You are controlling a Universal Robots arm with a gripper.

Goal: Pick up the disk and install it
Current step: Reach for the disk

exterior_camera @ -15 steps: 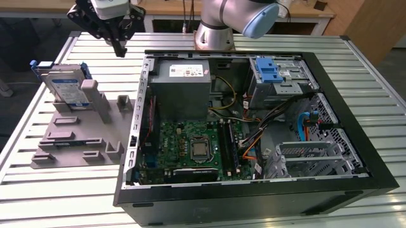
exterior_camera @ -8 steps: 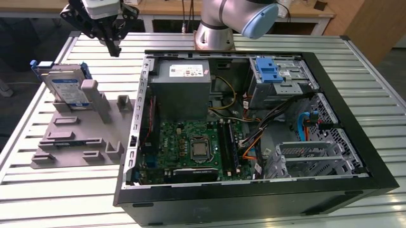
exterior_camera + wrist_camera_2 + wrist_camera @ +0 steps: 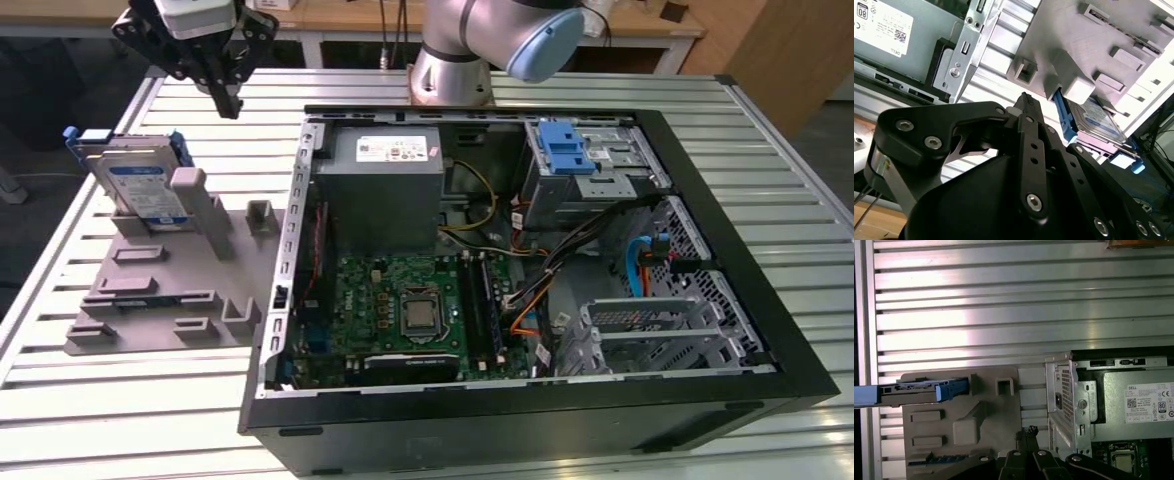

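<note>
The gripper [image 3: 230,104] hangs in the air above the table [image 3: 781,160], toward the exterior view's left. Its black fingers are drawn together to a single tip with nothing between them; in the second wrist view the gripper [image 3: 1026,99] seems to show no gap at the tip, though the dark linkages crowd that spot. The disk [image 3: 138,186] stands upright on its edge in a slot at the far end of a grey fixture [image 3: 147,300], its white-and-blue label facing outward and blue rails along its sides. It is apart from the gripper, which is higher up and off toward the case. The fixture lies flat on the table along the edge at the exterior view's left, just beside the open computer case [image 3: 534,398], which takes up the middle of the table. Inside the case, a grey power supply [image 3: 387,182] with a white sticker sits at the far corner nearest the fixture. A metal drive cage [image 3: 594,178] with a blue latch [image 3: 571,150] sits at the other far corner, and a green motherboard [image 3: 414,305] lies below them. In the first wrist view the disk [image 3: 909,395] shows edge-on at the fixture's [image 3: 989,415] end, with the gripper [image 3: 1029,431] tips over the fixture's side next to the case wall.
</note>
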